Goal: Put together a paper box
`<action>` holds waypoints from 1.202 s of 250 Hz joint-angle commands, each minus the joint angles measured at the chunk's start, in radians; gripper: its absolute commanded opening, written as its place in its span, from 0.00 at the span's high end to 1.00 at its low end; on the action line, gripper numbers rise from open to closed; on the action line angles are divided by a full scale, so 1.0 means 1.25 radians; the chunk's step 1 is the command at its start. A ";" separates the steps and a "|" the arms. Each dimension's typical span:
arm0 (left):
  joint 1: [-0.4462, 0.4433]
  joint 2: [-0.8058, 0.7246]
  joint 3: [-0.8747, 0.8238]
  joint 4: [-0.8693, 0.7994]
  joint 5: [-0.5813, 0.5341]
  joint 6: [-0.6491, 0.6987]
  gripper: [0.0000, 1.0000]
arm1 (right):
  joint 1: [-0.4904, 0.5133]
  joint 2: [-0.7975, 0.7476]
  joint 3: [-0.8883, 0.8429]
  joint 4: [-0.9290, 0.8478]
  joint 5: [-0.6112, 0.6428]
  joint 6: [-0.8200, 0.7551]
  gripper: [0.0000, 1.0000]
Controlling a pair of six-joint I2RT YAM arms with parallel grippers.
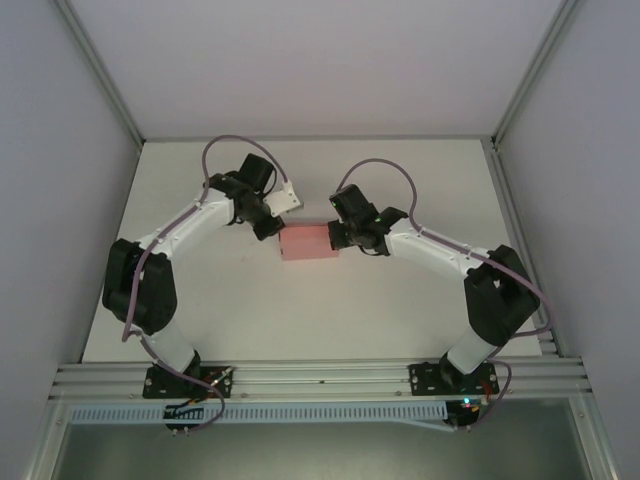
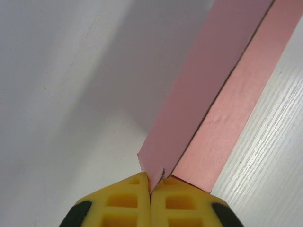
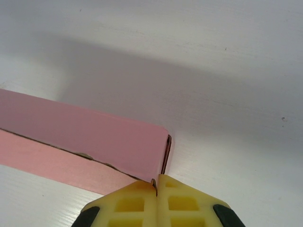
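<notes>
The pink paper box [image 1: 307, 242] lies in the middle of the white table, between my two grippers. My left gripper [image 1: 270, 229] sits at its left end, its yellow pads [image 2: 130, 198] shut on the corner of a raised pink flap [image 2: 203, 90], with a paler pink panel [image 2: 236, 113] lying flat beside it. My right gripper [image 1: 338, 237] is at the box's right end, its yellow pads [image 3: 135, 201] shut on the corner of the box's upright pink wall [image 3: 94, 135]. A paler strip [image 3: 42, 161] lies flat below that wall.
The white table [image 1: 300, 320] is walled by pale panels left, right and back. An aluminium rail [image 1: 320, 378] carries both arm bases at the near edge. Cables loop over both arms.
</notes>
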 commanded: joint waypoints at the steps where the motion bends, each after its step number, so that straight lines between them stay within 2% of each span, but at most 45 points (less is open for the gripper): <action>1: -0.015 0.006 0.039 0.029 0.034 -0.078 1.00 | 0.010 -0.004 -0.001 -0.031 0.004 0.033 1.00; 35: -0.024 0.013 0.037 0.074 0.037 -0.194 1.00 | 0.023 0.001 -0.024 -0.014 0.031 0.066 1.00; 76: -0.027 0.054 0.097 0.058 0.095 -0.457 1.00 | 0.076 0.013 -0.016 -0.034 0.159 0.112 1.00; 90: -0.028 0.058 0.109 0.042 0.117 -0.492 1.00 | 0.087 0.012 -0.018 -0.033 0.193 0.117 1.00; 119: -0.028 0.061 0.139 -0.010 0.105 -0.556 1.00 | 0.091 0.008 -0.022 -0.034 0.212 0.121 1.00; 193: -0.015 0.123 0.257 -0.166 0.139 -0.643 1.00 | 0.095 0.020 -0.041 -0.015 0.191 0.123 1.00; 222: -0.006 0.147 0.282 -0.194 0.189 -0.654 1.00 | 0.095 0.021 -0.051 -0.024 0.212 0.123 1.00; 248: -0.006 0.170 0.304 -0.223 0.191 -0.648 1.00 | 0.100 0.015 -0.059 -0.013 0.209 0.120 1.00; 278: -0.019 0.172 0.281 -0.228 0.095 -0.625 1.00 | 0.101 0.008 -0.071 0.009 0.209 0.114 1.00; 301: -0.052 0.148 0.195 -0.164 -0.007 -0.634 1.00 | 0.106 0.000 -0.098 0.063 0.216 0.111 1.00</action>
